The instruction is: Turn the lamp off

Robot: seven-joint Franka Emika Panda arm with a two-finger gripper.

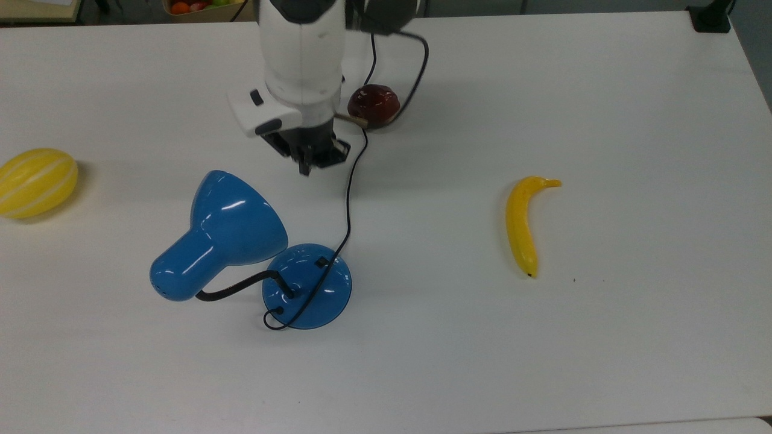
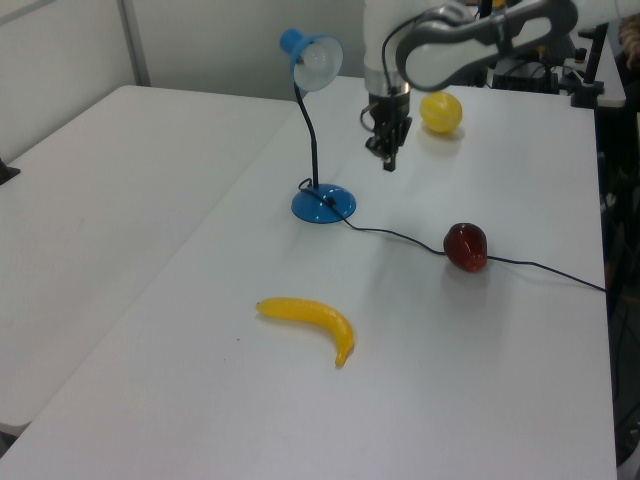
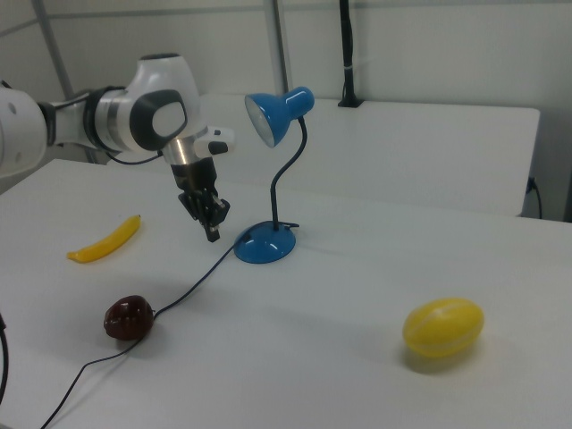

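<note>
Lamp (image 1: 241, 247) stands upright on white table (image 1: 603, 90), round blue base (image 1: 307, 286) flat, shade (image 3: 277, 114) raised on the bent black neck. No glow seen in shade. Small black switch (image 1: 322, 263) on base, uncovered. Gripper (image 1: 306, 166) hangs in the air at about 12 o'clock from the base in the top view, apart from it, fingers drawn close together, holding nothing. Cord (image 1: 348, 205) runs from base toward dark red fruit (image 1: 374, 103). Banana (image 1: 523, 223) at 3 o'clock, yellow melon (image 1: 36, 181) at 9 o'clock.
</note>
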